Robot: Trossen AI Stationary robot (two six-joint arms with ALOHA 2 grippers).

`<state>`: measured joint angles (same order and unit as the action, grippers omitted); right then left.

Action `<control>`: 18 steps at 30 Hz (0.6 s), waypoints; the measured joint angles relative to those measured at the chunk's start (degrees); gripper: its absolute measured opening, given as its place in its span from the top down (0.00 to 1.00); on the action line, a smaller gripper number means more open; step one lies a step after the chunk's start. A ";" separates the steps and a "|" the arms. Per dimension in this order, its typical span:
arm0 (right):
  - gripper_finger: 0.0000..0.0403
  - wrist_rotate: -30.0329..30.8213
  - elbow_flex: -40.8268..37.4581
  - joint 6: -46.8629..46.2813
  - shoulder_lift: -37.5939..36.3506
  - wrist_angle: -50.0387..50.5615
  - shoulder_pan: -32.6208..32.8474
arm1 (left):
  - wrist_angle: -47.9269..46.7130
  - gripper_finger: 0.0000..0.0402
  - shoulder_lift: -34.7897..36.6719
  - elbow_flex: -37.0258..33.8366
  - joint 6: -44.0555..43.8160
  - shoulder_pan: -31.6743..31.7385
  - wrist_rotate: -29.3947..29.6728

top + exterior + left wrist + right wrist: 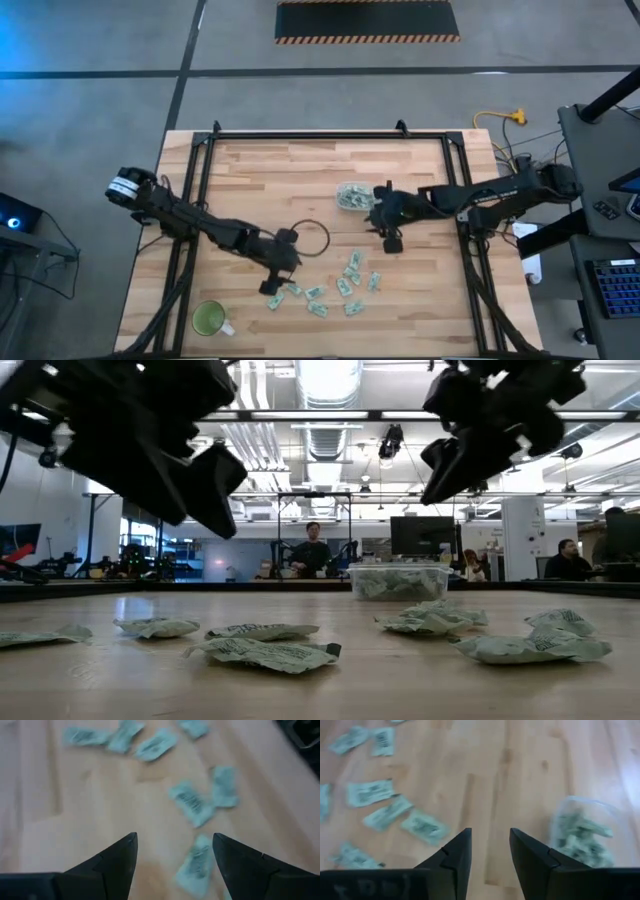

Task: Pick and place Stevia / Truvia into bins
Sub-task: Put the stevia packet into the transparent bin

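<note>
Crumpled pale green-and-white paper sachets [265, 652] lay closest to low camera, strewn across wooden table [270, 170] at lower centre of high view. Green cup with handle [210, 319] stood lower left. Left gripper [272, 287] hung above left end of scatter, fingers partly open, empty. Right gripper [391, 240] hovered just beside clear round-cornered plastic tub [352, 196], centre right, fingers parted, empty; tub held sachets.
</note>
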<state>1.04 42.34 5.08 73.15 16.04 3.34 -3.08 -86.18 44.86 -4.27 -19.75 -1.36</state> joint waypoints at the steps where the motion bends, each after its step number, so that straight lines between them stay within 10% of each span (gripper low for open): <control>1: 0.70 -0.02 -0.36 -0.08 -0.10 -0.36 0.95 | 0.53 0.40 -0.30 0.02 0.03 -0.82 -0.03; 18: 0.79 0.60 -5.41 -6.93 -0.23 -2.03 3.67 | 1.57 0.40 -7.36 0.09 0.00 -3.56 2.31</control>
<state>1.63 36.93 -1.85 72.93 14.01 7.01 -1.52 -93.54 44.95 -4.27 -23.31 0.95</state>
